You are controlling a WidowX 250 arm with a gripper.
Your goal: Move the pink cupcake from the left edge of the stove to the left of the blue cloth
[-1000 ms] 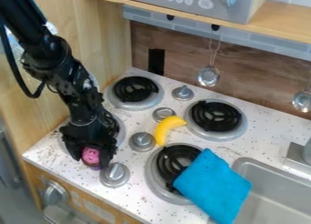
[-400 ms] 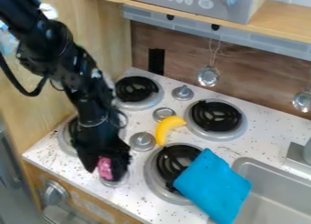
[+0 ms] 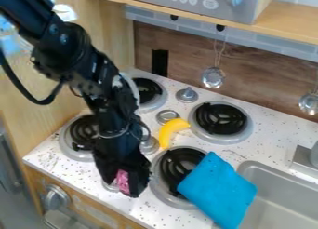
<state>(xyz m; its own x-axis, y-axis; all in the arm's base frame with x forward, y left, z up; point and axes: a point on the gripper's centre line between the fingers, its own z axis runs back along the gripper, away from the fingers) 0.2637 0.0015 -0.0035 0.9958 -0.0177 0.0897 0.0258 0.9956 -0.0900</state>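
Observation:
The black gripper (image 3: pixel 127 182) hangs over the front of the stovetop, between the front-left burner and the burner beside the cloth. It is shut on a pink object (image 3: pixel 123 181), of which a small part shows between the fingers; a metal knob lies partly hidden behind them. To the gripper's upper right, a yellow banana (image 3: pixel 169 131) rests among the knobs, near the middle of the stove. A blue cloth (image 3: pixel 217 190) drapes over the right edge of the front burner and reaches the sink's side.
Four burners are set in the speckled white counter (image 3: pixel 273 130), with upright metal knobs among them. At the right are a grey sink (image 3: pixel 273 172) and faucet base. Two ladles hang at the back wall below a wooden shelf (image 3: pixel 286 25); a wooden panel stands at the left.
The gripper has moved right and toward the counter's front, carrying the pink object from beside the front-left burner across the front knob. The banana and cloth have stayed put.

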